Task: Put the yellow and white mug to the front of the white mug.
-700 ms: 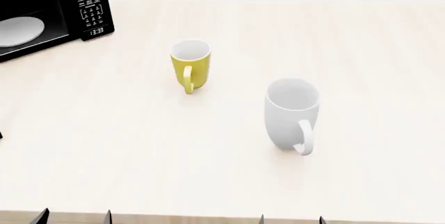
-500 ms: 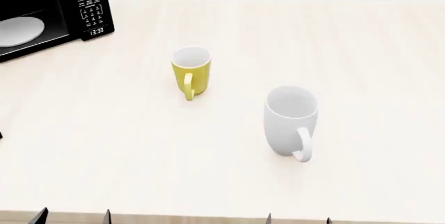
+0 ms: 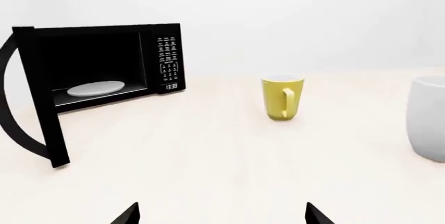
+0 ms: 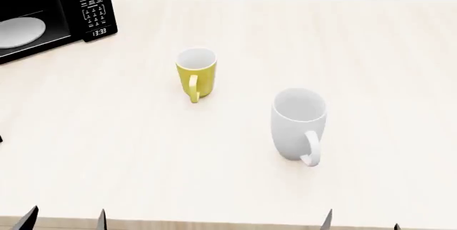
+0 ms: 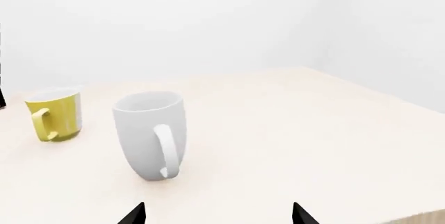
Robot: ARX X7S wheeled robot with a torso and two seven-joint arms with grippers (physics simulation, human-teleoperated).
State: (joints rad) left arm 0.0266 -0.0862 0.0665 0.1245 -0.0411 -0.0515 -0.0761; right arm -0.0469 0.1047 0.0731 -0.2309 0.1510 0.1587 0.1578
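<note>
Left wrist view: open black microwave (image 3: 97, 78) at one side of the pale table (image 3: 208, 151), door swung wide, white plate (image 3: 96, 87) lying inside, keypad and clock lit on its panel. Well apart from it, upright on the table, the yellow and white mug (image 3: 282, 98), handle turned toward the camera. Past that, cut by the frame edge, the white mug (image 3: 428, 117). Only two dark fingertips (image 3: 128, 214) of the left gripper (image 3: 221, 215) poking in at the frame edge, spread wide, nothing between them. Bare tabletop between those tips and the yellow and white mug.

Head view: yellow and white mug (image 4: 196, 74) standing left of centre, white inside, handle facing the robot. White mug (image 4: 298, 124) to its right and nearer the robot, clearly apart from it, handle also facing the robot. Microwave (image 4: 50, 13) at the far left corner. Left gripper (image 4: 64, 220) and right gripper (image 4: 360, 222) just showing at the near table edge as pairs of dark tips, each pair parted and holding nothing.

Right wrist view: white mug (image 5: 150, 134) close by, upright, handle toward the camera; yellow and white mug (image 5: 56, 114) beyond and beside it, a white panel showing on its side. Right gripper (image 5: 218, 214) tips spread wide, empty, short of the white mug. Plain white walls behind the table (image 5: 299, 130).
</note>
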